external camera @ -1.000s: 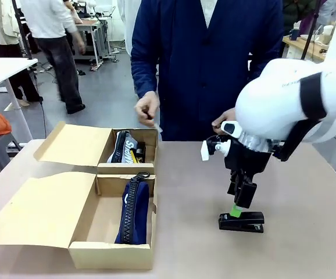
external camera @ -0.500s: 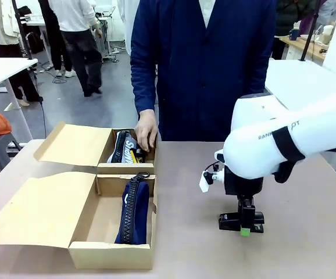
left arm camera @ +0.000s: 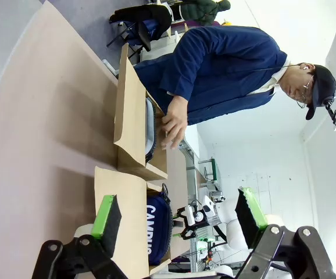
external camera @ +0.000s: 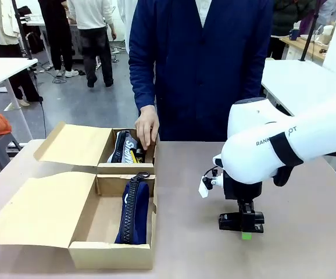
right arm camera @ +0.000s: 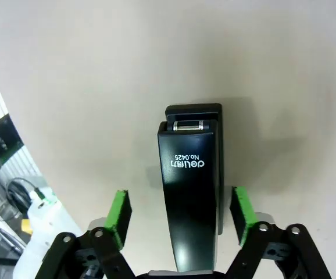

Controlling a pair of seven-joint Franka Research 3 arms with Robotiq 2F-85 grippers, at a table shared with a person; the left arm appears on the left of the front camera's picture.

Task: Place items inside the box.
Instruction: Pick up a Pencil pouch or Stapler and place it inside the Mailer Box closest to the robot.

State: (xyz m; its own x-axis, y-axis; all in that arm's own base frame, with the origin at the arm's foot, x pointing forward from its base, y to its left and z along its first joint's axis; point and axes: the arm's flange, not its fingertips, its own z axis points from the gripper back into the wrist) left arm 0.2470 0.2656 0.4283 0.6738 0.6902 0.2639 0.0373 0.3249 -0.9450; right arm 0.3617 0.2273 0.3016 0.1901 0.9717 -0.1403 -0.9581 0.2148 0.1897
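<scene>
A black stapler (external camera: 240, 221) (right arm camera: 191, 192) lies flat on the table right of the middle. My right gripper (external camera: 245, 228) (right arm camera: 181, 212) is down over it, jaws open, one green pad on each side with a gap to each. The cardboard box (external camera: 113, 256) (left arm camera: 130, 116) stands open at the left. A navy zip pouch (external camera: 132, 212) (left arm camera: 156, 224) lies in its near compartment. Another pouch (external camera: 123, 146) and a yellow-black knife (external camera: 134, 156) are in the far one. My left gripper (left arm camera: 178, 215) hangs open with nothing between its fingers.
The person's hand (external camera: 146, 129) (left arm camera: 174, 122) rests on the far compartment's right rim. The box flaps (external camera: 40, 209) lie spread to the left over the table. Bare tabletop (external camera: 185, 192) separates box and stapler. A white table (external camera: 296, 78) stands behind on the right.
My right arm has come down and turned over the stapler, so its fingers now straddle it. The person's hand dropped from waist height onto the box rim.
</scene>
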